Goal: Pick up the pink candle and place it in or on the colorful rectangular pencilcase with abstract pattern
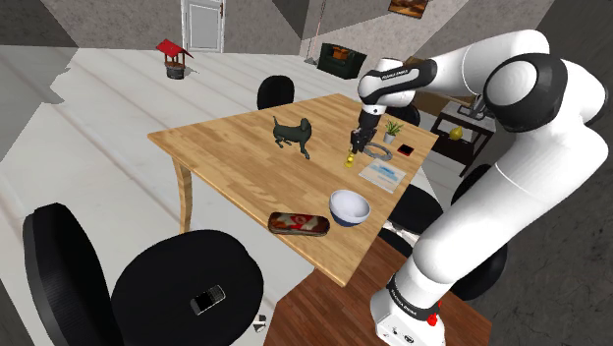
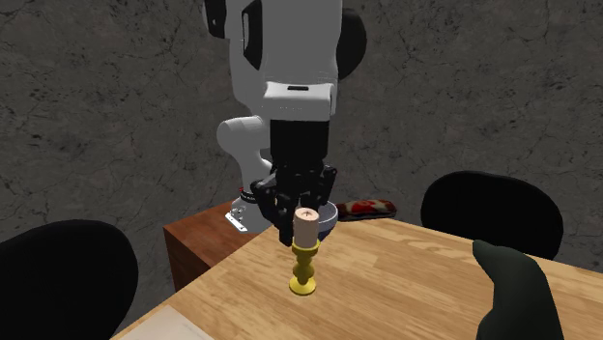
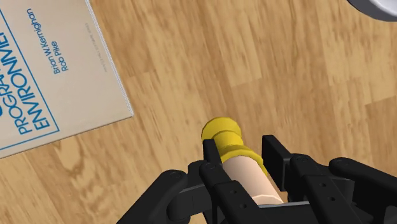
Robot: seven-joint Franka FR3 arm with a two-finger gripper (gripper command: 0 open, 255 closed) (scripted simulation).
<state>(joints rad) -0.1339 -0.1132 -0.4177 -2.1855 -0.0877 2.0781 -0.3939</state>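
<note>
I see the candle (image 2: 305, 223), a short pale-pink stub in a yellow holder (image 2: 303, 263), standing upright on the table (image 2: 416, 280) with the gripper (image 2: 305, 232) open close by its top. The pencilcase (image 1: 297, 224), red with a mixed pattern, lies flat by the table's edge, well apart from the candle.

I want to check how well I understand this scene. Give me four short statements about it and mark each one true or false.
1. The candle sits in a yellow holder. True.
2. The hand is down over the candle. True.
3. The pencil case lies on the floor. False: it lies on the table, beside the white bowl.
4. The dark animal figure lies toppled on its side. False: it stands on its legs.
</note>
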